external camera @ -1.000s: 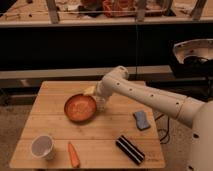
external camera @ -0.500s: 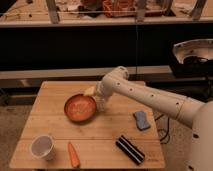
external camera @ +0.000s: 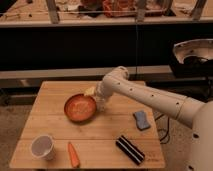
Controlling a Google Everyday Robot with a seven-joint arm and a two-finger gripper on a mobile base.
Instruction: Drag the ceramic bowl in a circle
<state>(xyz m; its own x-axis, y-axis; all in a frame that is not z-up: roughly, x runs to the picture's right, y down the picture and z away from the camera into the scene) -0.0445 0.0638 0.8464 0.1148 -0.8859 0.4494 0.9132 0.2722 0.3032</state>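
Note:
The ceramic bowl (external camera: 79,108), round, shallow and orange-red with a paler speckled inside, sits on the wooden table (external camera: 55,95) left of centre. My gripper (external camera: 100,103) comes down from the white arm (external camera: 150,97) that reaches in from the right. It is above the bowl's right rim, not touching it.
A small yellowish item (external camera: 90,91) is at my gripper. A white cup (external camera: 42,146) and an orange carrot (external camera: 73,154) lie at the front left. A blue sponge (external camera: 141,120) and a black striped block (external camera: 130,149) lie at the right. Dark shelving stands behind the table.

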